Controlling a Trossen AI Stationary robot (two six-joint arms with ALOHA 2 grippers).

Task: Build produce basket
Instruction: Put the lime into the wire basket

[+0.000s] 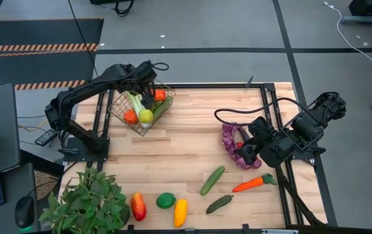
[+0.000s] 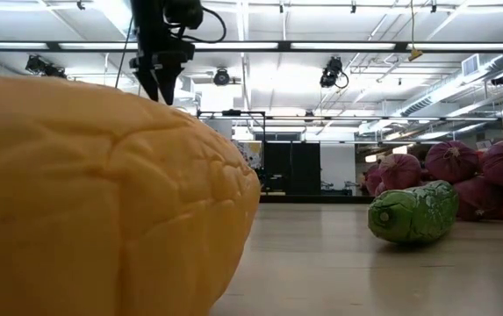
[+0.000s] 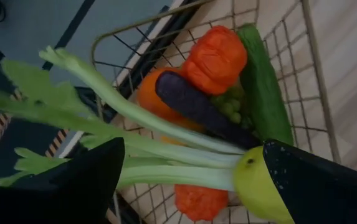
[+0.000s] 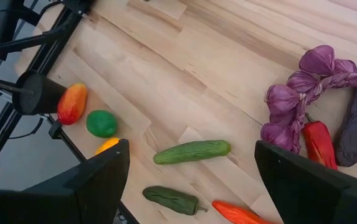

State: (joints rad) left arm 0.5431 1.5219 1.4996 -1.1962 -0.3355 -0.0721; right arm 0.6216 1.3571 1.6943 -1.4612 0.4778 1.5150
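Note:
The wire basket [image 1: 143, 109] stands at the table's far left, tilted, holding celery [image 3: 134, 134], a dark eggplant [image 3: 197, 106], red-orange pieces [image 3: 217, 57], a cucumber [image 3: 265, 87] and a yellow-green piece [image 3: 256, 183]. My left gripper [image 1: 150, 90] [image 3: 194, 152] hangs open just above it, pointing down, its fingers either side of the celery stalks. My right gripper [image 1: 245, 152] [image 4: 190, 158] hangs open above the table's right half, beside a purple braid of onions [image 1: 230, 138]. More produce lies loose near the front edge.
A cucumber [image 1: 212, 180], a dark green piece [image 1: 219, 204], a carrot [image 1: 254, 184], a yellow piece [image 1: 180, 212], a green round piece [image 1: 165, 200] and a red-orange piece [image 1: 137, 206] lie near the front. A leafy plant [image 1: 88, 203] stands at the near left corner.

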